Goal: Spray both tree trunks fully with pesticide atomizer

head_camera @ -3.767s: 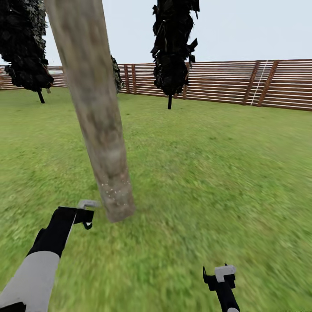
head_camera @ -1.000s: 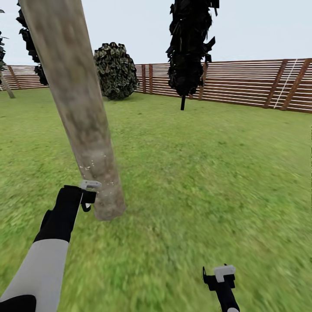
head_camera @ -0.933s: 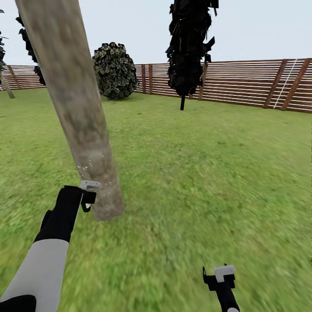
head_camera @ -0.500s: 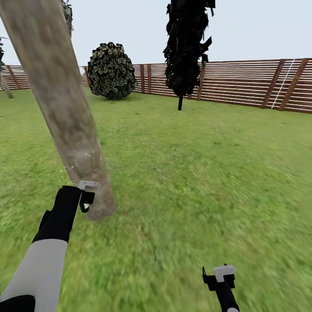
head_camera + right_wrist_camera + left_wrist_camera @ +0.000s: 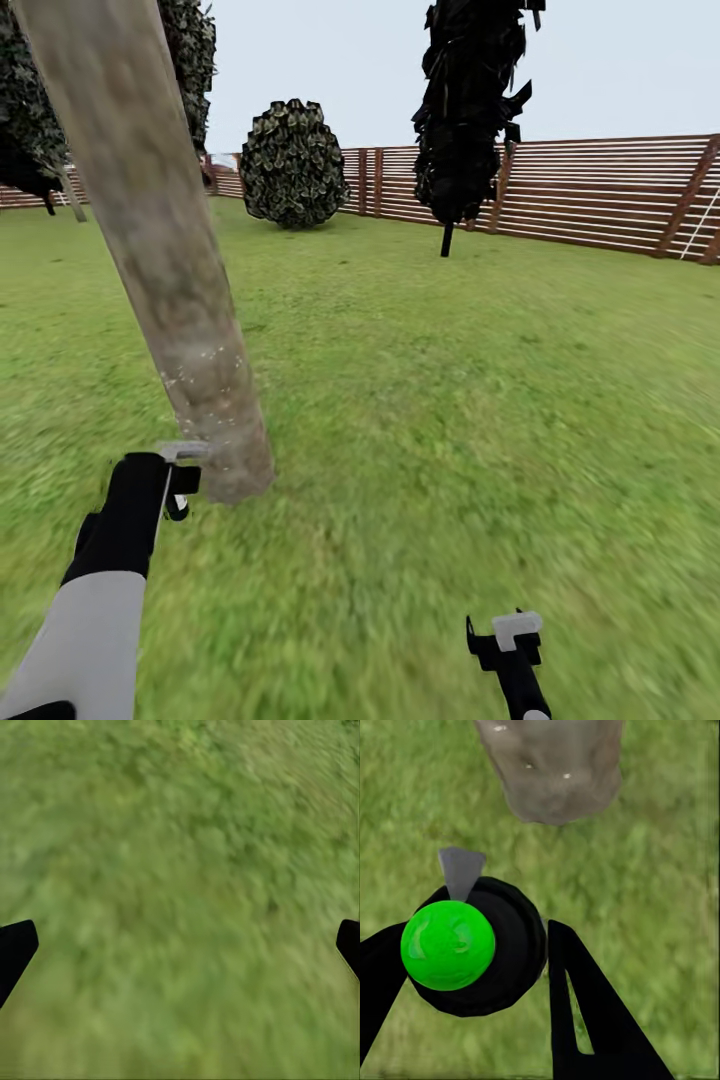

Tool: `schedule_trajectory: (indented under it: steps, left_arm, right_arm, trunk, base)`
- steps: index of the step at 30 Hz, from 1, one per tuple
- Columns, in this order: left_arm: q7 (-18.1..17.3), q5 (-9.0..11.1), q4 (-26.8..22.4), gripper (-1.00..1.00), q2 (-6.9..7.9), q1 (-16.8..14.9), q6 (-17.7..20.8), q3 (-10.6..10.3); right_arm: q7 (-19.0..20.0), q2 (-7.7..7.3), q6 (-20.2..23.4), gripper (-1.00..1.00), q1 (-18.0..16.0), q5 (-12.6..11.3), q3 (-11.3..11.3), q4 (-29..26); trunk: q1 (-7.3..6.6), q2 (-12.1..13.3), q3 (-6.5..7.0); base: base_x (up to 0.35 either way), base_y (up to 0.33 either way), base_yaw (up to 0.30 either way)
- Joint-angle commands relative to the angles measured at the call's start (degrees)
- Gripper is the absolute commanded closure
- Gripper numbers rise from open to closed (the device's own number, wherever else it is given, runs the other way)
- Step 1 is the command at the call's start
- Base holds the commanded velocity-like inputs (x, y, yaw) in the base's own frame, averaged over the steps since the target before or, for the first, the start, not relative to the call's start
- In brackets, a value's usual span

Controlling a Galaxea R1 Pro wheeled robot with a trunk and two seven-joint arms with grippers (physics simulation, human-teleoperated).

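A green lawn (image 5: 480, 400) runs back to a brown slatted fence (image 5: 600, 190), with a round bush (image 5: 293, 163) and a dark conifer (image 5: 470, 110) before it. In the head view a thick grey-beige tree trunk (image 5: 170, 260) leans up at left, white specks near its base; the left gripper (image 5: 178, 480) sits just beside that base, and the right gripper (image 5: 507, 640) hangs low over grass. In the left wrist view the black fingers (image 5: 585, 1020) clamp the pesticide atomizer (image 5: 472, 945), its green cap (image 5: 448, 944) toward the camera and its grey nozzle (image 5: 460, 870) pointing at the trunk. In the right wrist view the fingertips (image 5: 15, 949) stand spread wide, nothing between them.
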Motion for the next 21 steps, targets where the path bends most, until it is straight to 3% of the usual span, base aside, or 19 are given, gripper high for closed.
schedule_trajectory:
  steps: [1,3,6,7,10,12,14,17,18,21]
  left_arm:
    - [-0.5,-1.1,0.6,1.00,-0.51,-0.1,0.1,-0.7]
    - [-0.4,-1.0,2.0,1.00,-1.77,-0.1,0.2,-3.5]
    - [-0.5,-1.1,2.4,1.00,-1.82,-0.2,0.2,-4.2]
    - [-0.5,-1.2,2.5,1.00,-1.29,-0.1,0.2,-3.9]
    - [-0.5,-1.3,2.7,1.00,3.76,0.1,0.2,-1.4]
    - [-0.4,-1.3,2.7,1.00,5.26,1.9,0.1,-0.7]
    - [-0.4,-1.1,3.7,1.00,4.09,2.9,0.0,-0.8]
    - [0.3,-1.2,5.3,1.00,0.13,3.1,-1.8,-0.8]
    - [2.1,-1.0,5.6,1.00,-1.33,3.1,-3.4,-0.8]
    - [5.4,-0.8,5.8,1.00,-2.40,3.2,-4.6,-0.3]
  right_arm:
    - [-0.3,0.00,-0.1,-1.00,0.0,-0.3,0.5,0.0]
    - [-0.3,0.01,-0.1,-1.00,0.0,-0.3,0.5,0.0]
    - [-0.2,0.01,-0.1,-1.00,0.0,-0.3,0.5,0.0]
    - [-0.2,0.01,-0.1,-1.00,0.0,-0.3,0.5,0.0]
    - [-0.2,0.02,-0.1,-1.00,0.0,-0.3,0.5,0.0]
    - [-0.2,0.06,-0.1,-1.00,0.0,-0.3,0.5,0.0]
    - [-0.3,0.09,-0.1,-1.00,0.0,-0.3,0.5,0.0]
    - [-0.3,0.11,-0.1,-1.00,0.0,-0.3,0.5,0.0]
    - [-0.3,0.10,-0.1,-1.00,0.0,-0.3,0.5,0.0]
    - [-0.3,0.10,-0.1,-1.00,0.0,-0.3,0.5,0.0]
  trunk:
    - [0.01,0.0,-0.05]
    - [0.01,0.0,-0.05]
    - [0.01,0.0,-0.05]
    - [0.01,0.0,-0.05]
    - [0.01,0.0,-0.05]
    - [0.01,0.0,-0.05]
    - [0.01,0.0,-0.05]
    - [0.01,0.0,-0.05]
    - [0.01,0.0,-0.05]
    - [0.01,0.0,-0.05]
  base:
    - [0.212,-0.220,0.038]
    - [0.217,-0.216,0.014]
    - [0.225,-0.208,0.002]
    - [0.232,-0.200,0.001]
    - [0.232,-0.198,0.000]
    - [0.211,-0.207,0.000]
    - [0.084,-0.250,0.021]
    - [0.019,-0.268,0.186]
    - [0.004,-0.273,0.259]
    - [0.001,-0.273,0.272]
